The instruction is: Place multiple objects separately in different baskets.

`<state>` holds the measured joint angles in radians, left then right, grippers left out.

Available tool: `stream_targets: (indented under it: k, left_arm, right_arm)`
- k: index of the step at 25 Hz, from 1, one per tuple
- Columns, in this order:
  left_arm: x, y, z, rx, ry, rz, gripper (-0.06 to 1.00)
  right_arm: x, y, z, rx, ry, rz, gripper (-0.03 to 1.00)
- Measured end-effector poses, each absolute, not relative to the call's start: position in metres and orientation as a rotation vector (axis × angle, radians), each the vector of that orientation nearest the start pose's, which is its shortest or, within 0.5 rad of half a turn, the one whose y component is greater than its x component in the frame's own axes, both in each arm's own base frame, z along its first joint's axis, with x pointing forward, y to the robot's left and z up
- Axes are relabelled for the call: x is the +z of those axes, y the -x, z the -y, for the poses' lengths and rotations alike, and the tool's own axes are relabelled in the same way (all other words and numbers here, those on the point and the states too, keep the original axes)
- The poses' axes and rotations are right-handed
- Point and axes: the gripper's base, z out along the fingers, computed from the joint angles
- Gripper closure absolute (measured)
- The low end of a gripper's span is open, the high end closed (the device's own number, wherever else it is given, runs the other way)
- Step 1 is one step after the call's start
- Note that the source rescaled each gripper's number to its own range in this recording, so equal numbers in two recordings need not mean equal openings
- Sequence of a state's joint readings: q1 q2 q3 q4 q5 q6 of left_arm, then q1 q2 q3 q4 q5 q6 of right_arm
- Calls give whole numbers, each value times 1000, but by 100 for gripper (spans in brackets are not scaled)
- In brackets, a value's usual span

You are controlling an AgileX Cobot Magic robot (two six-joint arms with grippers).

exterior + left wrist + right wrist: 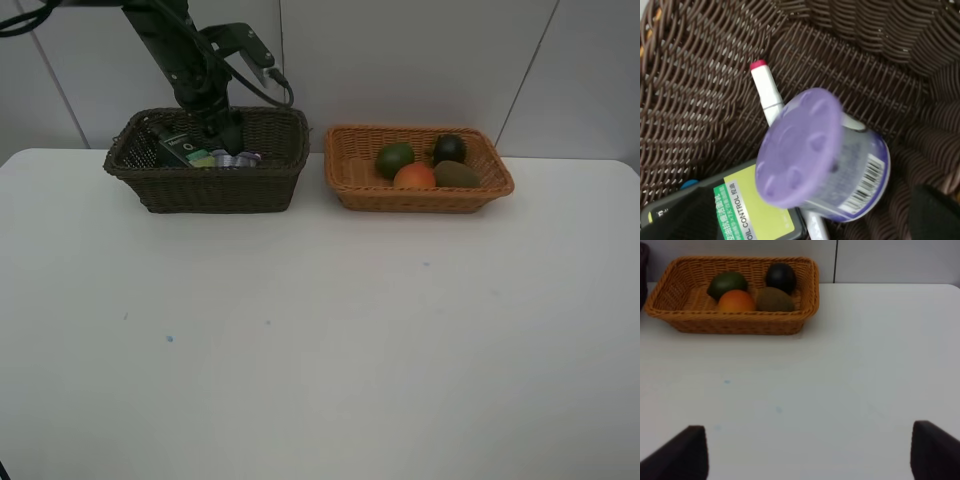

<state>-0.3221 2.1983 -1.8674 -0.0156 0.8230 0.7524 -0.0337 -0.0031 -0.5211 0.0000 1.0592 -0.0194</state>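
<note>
A white table (320, 340) carries two wicker baskets side by side along its far edge, near each other but not touching. The dark brown basket (205, 165), the deeper of the two, stands on the left; the light orange basket (345, 175), shallower, stands on the right. The left arm reaches down into the dark basket, and the left pincer (222, 135) hangs inside it with its jaws spread wide apart and nothing between them. Beneath it, seen from the left wrist, a jar (850, 175) with a purple lid (797, 147) lies tipped on its side, barcode label showing, across a white marker (767, 97) whose red cap (758, 65) points away from the jar. Just beside the jar lies a dark bottle (747, 210) with a green and yellow label, touching or nearly touching the lid. A sliver of something blue (688, 184) shows at the bottle's edge; too little is visible to identify it. The orange basket holds four fruits grouped at its right half: a green lime (394, 158), an orange-red peach (414, 176), a dark mangosteen (448, 148) and a brown kiwi (456, 174), the peach touching the kiwi. The right pincer (810, 452) is held over bare table, well apart from the orange basket, its jaws wide apart and empty.
</note>
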Motion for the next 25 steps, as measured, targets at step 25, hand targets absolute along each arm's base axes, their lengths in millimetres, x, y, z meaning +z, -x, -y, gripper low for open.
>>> stream_targets:
  k: [25]
  left_arm:
    - [325,-404,134,71,-1038,-2444,-5]
  right_arm:
    - [283,8,0,-34,-14,-2019,3]
